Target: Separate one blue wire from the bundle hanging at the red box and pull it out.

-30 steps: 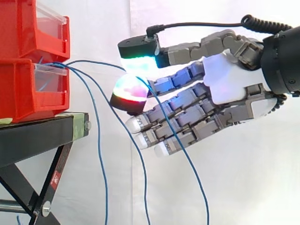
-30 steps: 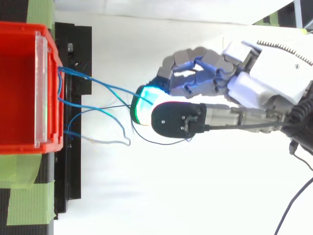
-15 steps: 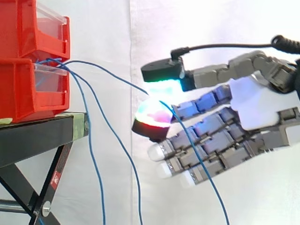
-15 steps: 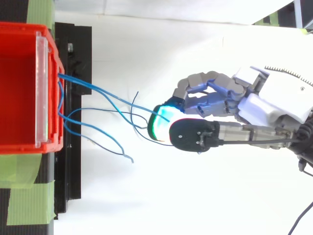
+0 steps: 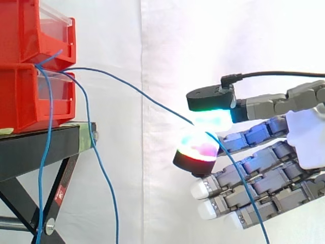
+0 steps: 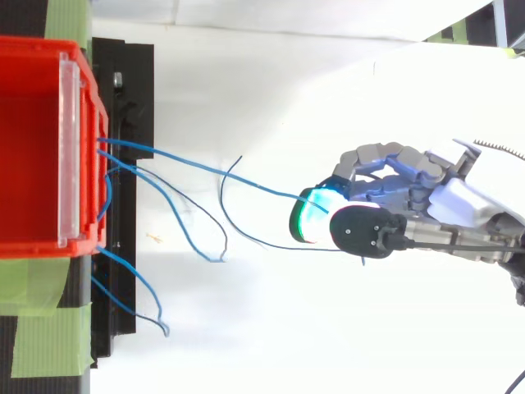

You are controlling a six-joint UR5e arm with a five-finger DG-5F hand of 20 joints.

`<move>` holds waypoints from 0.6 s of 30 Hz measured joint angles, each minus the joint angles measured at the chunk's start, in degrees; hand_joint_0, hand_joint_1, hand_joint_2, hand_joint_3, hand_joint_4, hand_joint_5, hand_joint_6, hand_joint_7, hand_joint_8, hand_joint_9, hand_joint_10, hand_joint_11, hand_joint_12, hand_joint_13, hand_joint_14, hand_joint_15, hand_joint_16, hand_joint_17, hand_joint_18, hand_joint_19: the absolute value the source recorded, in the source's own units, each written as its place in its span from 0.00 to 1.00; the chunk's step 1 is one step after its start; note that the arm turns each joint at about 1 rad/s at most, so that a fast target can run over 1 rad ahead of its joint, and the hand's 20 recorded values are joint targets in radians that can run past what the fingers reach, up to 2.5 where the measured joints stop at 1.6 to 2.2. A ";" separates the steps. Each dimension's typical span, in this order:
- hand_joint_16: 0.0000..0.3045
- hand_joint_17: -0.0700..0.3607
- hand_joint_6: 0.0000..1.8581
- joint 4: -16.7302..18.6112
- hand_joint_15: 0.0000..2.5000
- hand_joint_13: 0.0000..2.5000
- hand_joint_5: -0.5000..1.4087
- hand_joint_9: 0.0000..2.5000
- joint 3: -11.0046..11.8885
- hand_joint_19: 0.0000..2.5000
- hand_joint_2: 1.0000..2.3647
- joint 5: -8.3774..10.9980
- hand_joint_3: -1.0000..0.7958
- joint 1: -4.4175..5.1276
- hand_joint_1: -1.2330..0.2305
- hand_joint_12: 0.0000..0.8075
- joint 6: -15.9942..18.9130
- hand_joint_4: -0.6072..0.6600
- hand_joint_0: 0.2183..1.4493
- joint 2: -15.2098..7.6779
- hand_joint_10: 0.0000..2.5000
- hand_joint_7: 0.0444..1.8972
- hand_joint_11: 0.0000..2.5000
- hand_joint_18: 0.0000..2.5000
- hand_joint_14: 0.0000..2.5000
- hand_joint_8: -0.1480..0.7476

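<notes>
While its glowing pads (image 5: pixel 198 150) pinch one blue wire (image 5: pixel 137 91), the hand (image 5: pixel 304 142) hangs well apart from the red box (image 5: pixel 20 96). The strand runs in a shallow slant from the box lip to the pinch, its loose tail dropping past the lower fingers. The rest of the bundle (image 5: pixel 53 68) hangs at the box front. The pinched wire's root sits at the lip among its neighbours, so a pull could drag a crossed strand along. Thin wire between rounded pads may also slip if the pinch is light, and a sharp tug could shift the box itself.
</notes>
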 measured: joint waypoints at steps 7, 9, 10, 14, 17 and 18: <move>0.20 0.48 0.48 0.34 0.17 0.20 0.18 0.26 -0.11 0.14 0.01 0.21 0.51 0.30 0.32 0.57 -3.64 0.52 0.31 -0.04 0.00 0.52 0.21 0.21 0.01 0.54; 0.20 0.48 0.48 0.95 0.17 0.20 0.18 0.26 -0.12 0.14 0.01 0.15 0.51 0.31 0.32 0.57 -5.09 0.52 0.31 -0.04 0.01 0.53 0.21 0.21 0.01 0.54; 0.20 0.48 0.48 1.52 0.16 0.20 0.18 0.26 -0.12 0.14 0.01 0.10 0.51 0.31 0.32 0.57 -6.00 0.52 0.31 -0.04 0.00 0.53 0.21 0.21 0.01 0.54; 0.20 0.48 0.48 4.17 0.17 0.20 0.18 0.26 -0.14 0.14 0.01 -0.02 0.51 0.33 0.32 0.57 -8.49 0.52 0.31 -0.03 0.00 0.53 0.21 0.21 0.01 0.54; 0.20 0.48 0.48 7.39 0.17 0.20 0.18 0.26 -0.14 0.14 0.01 -0.07 0.51 0.33 0.32 0.57 -9.86 0.52 0.31 -0.02 0.00 0.53 0.21 0.21 0.01 0.54; 0.20 0.48 0.48 8.40 0.17 0.20 0.18 0.26 -0.14 0.14 0.01 -0.08 0.51 0.33 0.32 0.57 -10.11 0.52 0.31 -0.02 0.00 0.53 0.21 0.21 0.01 0.54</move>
